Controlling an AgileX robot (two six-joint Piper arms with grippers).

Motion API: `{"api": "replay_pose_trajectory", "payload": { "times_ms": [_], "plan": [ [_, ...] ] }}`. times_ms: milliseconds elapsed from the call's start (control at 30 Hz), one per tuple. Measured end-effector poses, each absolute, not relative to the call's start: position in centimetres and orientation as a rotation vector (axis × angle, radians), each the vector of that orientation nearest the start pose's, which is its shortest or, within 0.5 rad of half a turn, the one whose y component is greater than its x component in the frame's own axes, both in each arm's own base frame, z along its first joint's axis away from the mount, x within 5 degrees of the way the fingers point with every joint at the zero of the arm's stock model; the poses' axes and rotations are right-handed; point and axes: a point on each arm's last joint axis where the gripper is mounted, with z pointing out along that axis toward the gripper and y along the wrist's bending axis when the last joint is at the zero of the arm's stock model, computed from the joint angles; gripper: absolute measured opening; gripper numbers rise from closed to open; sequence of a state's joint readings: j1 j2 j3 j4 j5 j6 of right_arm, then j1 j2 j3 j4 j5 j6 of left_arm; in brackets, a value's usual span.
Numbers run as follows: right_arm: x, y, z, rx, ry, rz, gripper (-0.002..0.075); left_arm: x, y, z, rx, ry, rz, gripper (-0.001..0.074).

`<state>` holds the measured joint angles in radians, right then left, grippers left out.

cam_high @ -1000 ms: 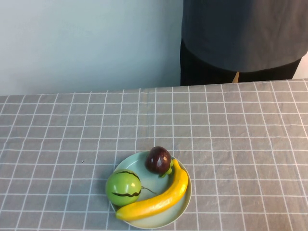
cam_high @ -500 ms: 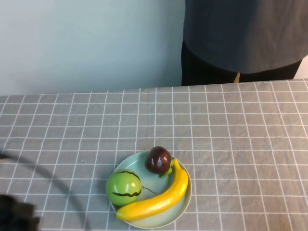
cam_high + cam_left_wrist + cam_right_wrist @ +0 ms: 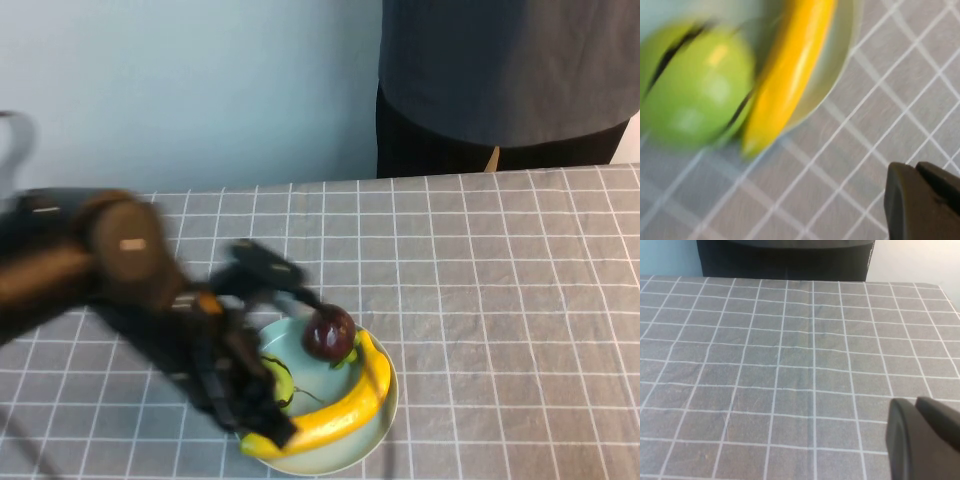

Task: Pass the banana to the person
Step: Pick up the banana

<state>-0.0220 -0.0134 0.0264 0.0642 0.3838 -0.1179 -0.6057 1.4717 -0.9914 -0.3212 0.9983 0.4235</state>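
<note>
The yellow banana [image 3: 350, 400] lies along the near right side of the pale green plate [image 3: 390, 405], beside a green striped fruit [image 3: 278, 384] and a dark purple fruit [image 3: 329, 333]. My left arm is blurred over the plate's left side, with the left gripper [image 3: 262, 418] low by the banana's near tip. The left wrist view shows the banana [image 3: 790, 65], the green fruit [image 3: 695, 85] and the plate [image 3: 840, 55], with the gripper [image 3: 915, 167] shut and empty over the cloth. My right gripper [image 3: 915, 402] is shut and empty. The person [image 3: 500, 70] stands behind the table.
A grey checked cloth [image 3: 500, 300] covers the table. The person's dark trousers [image 3: 785, 257] show at the far edge in the right wrist view. The right arm is out of the high view.
My left arm has swept in from the lower left corner to above the plate and now covers part of the green fruit. The fruit and the plate have not moved.
</note>
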Motion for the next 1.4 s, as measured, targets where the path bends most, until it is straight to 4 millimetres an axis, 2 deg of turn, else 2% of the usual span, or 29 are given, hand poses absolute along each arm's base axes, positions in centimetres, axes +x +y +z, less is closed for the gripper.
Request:
{"api": "replay_pose_trajectory", "payload": {
  "times_ms": [167, 233, 300, 400, 467, 567, 900, 1400],
  "plan": [
    [5.2, 0.1, 17.1, -0.051, 1.879, -0.033, -0.0008, 21.8, -21.3, 22.9, 1.507, 2.586, -0.444, 0.0001],
    [5.2, 0.1, 17.1, -0.051, 1.879, -0.033, -0.0008, 22.4, -22.3, 21.8, 1.587, 2.571, -0.440, 0.0036],
    [5.2, 0.1, 17.1, -0.051, 1.879, -0.033, -0.0008, 23.0, -23.1, 20.7, 1.639, 2.575, -0.438, 0.0122],
    [5.2, 0.1, 17.1, -0.051, 1.879, -0.033, -0.0008, 23.7, -23.9, 19.4, 1.688, 2.569, -0.423, 0.0314],
    [5.2, 0.1, 17.1, -0.051, 1.879, -0.033, -0.0008, 23.8, -24.4, 18.7, 1.728, 2.527, -0.386, 0.0414],
    [5.2, 0.1, 17.1, -0.051, 1.879, -0.033, -0.0008, 24.1, -24.9, 18.0, 1.772, 2.460, -0.326, 0.0484],
    [5.2, 0.1, 17.1, -0.051, 1.879, -0.033, -0.0008, 25.7, -25.4, 15.3, 1.824, 2.371, -0.178, 0.0512],
    [5.2, 0.1, 17.1, -0.051, 1.879, -0.033, -0.0008, 26.4, -25.9, 11.7, 1.842, 2.382, -0.142, 0.0511]
  ]
}}
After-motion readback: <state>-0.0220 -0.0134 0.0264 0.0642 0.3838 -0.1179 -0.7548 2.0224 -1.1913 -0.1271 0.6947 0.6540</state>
